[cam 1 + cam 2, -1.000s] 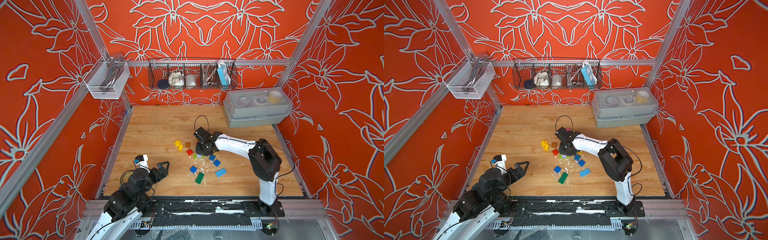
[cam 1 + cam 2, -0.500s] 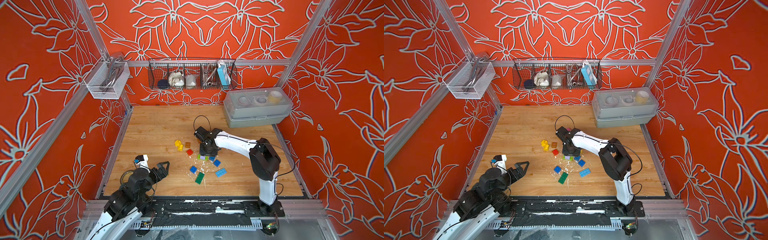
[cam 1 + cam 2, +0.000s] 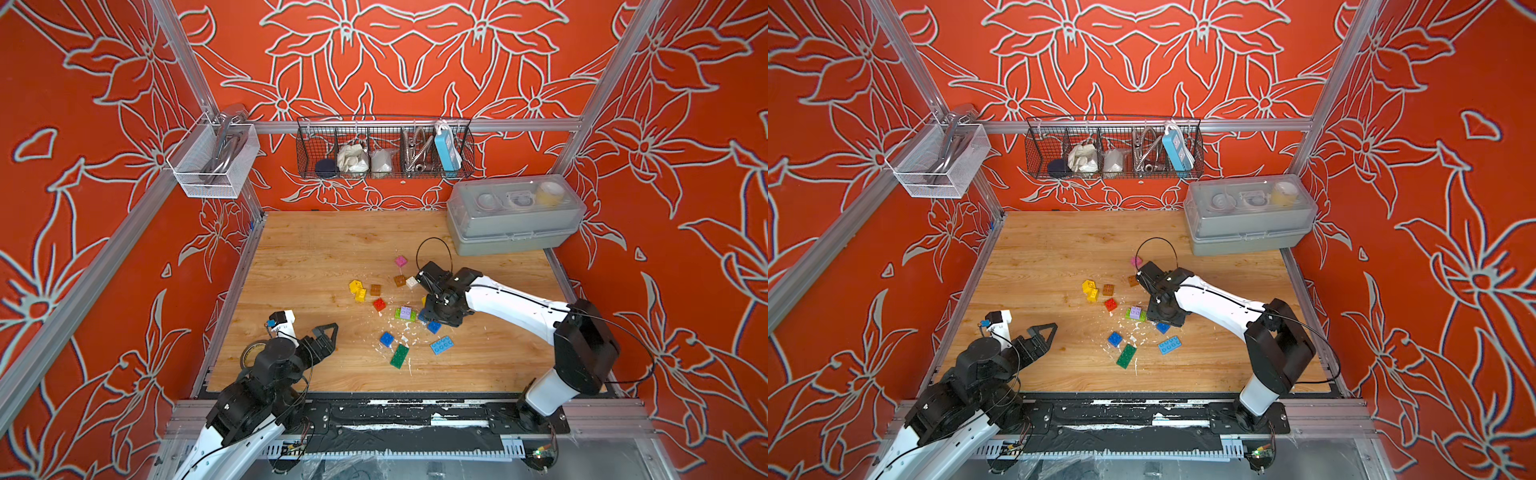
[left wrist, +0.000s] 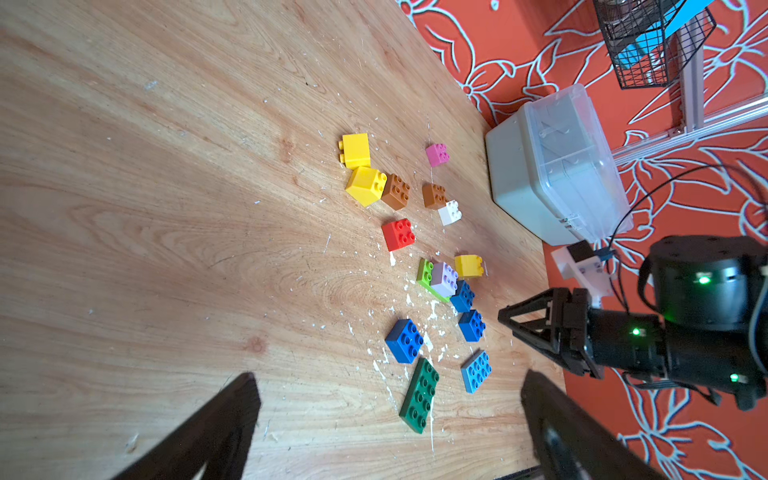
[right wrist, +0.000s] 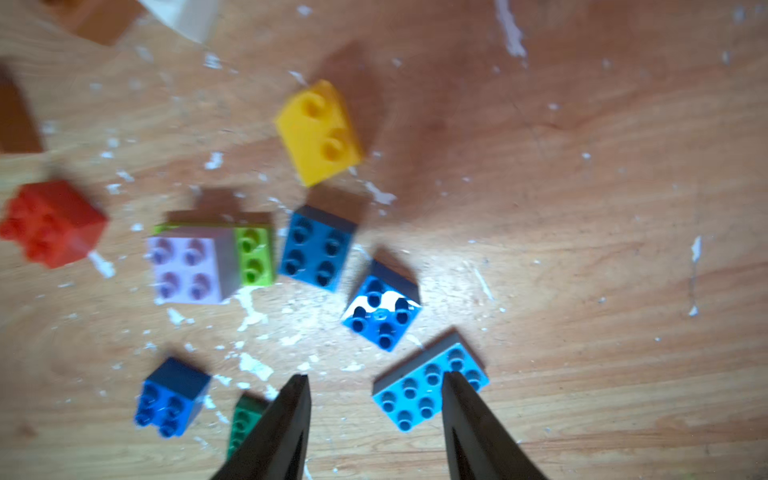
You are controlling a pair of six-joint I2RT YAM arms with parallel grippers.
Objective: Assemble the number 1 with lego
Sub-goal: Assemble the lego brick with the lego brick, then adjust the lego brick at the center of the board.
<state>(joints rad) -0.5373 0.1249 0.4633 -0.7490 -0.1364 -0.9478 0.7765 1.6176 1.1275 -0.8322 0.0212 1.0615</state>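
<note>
Lego lies scattered mid-table: two yellow bricks [image 3: 357, 289], brown ones [image 3: 375, 289], a red one [image 3: 379, 304], blue ones [image 3: 387, 339], a green plate [image 3: 399, 356] and a light blue plate [image 3: 441, 345]. A lilac brick [image 5: 187, 264] sits on a lime plate [image 5: 253, 255]. My right gripper [image 5: 374, 376] hangs just above the table beside the light blue plate [image 5: 419, 395], with two blue bricks [image 5: 316, 247] and a yellow brick [image 5: 318, 133] lying beyond its tips. It is open and empty. My left gripper [image 4: 388, 376] is open and empty, raised at the front left [image 3: 328, 332].
A grey lidded box [image 3: 513, 232] stands at the back right. A pink brick [image 3: 400, 261] and a white brick [image 3: 411, 282] lie behind the right wrist. A tape roll [image 3: 251, 353] lies by the left arm. White flecks litter the wood around the bricks.
My right gripper has moved to the right and nearer the front, off the lilac brick and lime plate, and its jaws have opened. The left arm has not moved.
</note>
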